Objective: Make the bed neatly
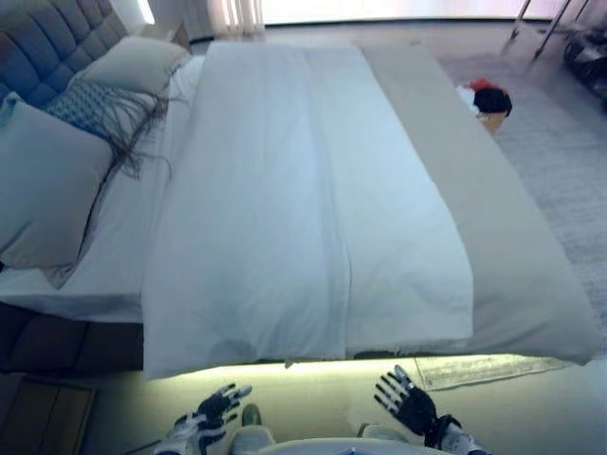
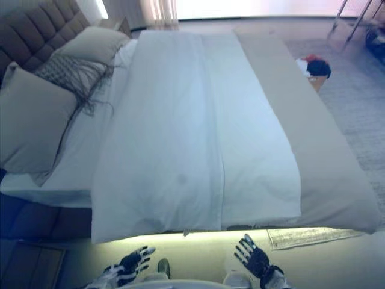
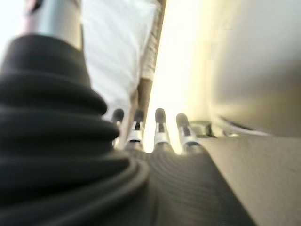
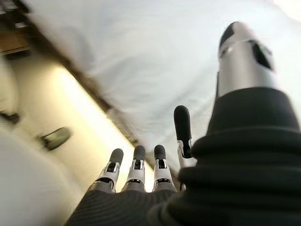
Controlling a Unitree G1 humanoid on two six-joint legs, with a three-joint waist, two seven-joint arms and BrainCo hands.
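Both hands hang free below the bed [image 1: 531,313] edge, left hand [image 1: 211,413] and right hand [image 1: 410,406] with fingers spread, holding nothing. The white duvet [image 1: 303,209] lies smooth and apart from them — the job looks nearly done, perhaps pillows [image 1: 47,180] next. Beyond, grey carpet [image 1: 560,161] and a small basket [image 1: 490,102].

Duvet [image 1: 303,209] covers the bed, pillows [image 1: 57,180] at its left.

One bed [image 1: 531,284], one white duvet [image 1: 303,209], three pillows [image 1: 43,185].
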